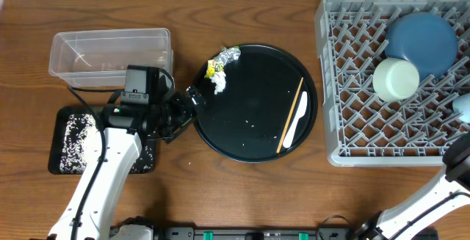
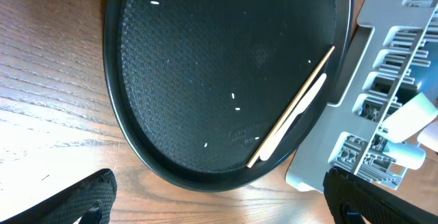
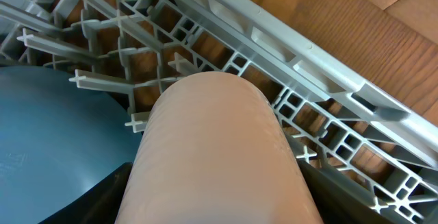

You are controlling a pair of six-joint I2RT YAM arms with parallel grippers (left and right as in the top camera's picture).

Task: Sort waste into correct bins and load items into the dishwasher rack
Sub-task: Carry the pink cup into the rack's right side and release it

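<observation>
The grey dishwasher rack (image 1: 345, 86) holds the dark blue plate (image 1: 422, 38), the pale green bowl (image 1: 395, 78) and a light blue cup (image 1: 464, 106). In the right wrist view my right gripper (image 3: 219, 200) is shut on the pink cup (image 3: 219, 142), low over the rack (image 3: 287, 59) beside the plate (image 3: 48, 135). My left gripper (image 1: 187, 108) is open at the round black tray's left rim (image 1: 202, 133). On that tray lie foil (image 1: 229, 53), a yellow wrapper (image 1: 212, 67), white paper (image 1: 219, 83), chopsticks (image 1: 294, 115) and the white knife (image 1: 297, 130).
The clear tub (image 1: 110, 56) stands at the back left. In front of it the shallow black rectangular tray (image 1: 62, 163) holds white grains, partly under my left arm. A few grains (image 2: 235, 99) are scattered on the round tray (image 2: 137, 148). Bare wood (image 2: 48, 114) lies beside it.
</observation>
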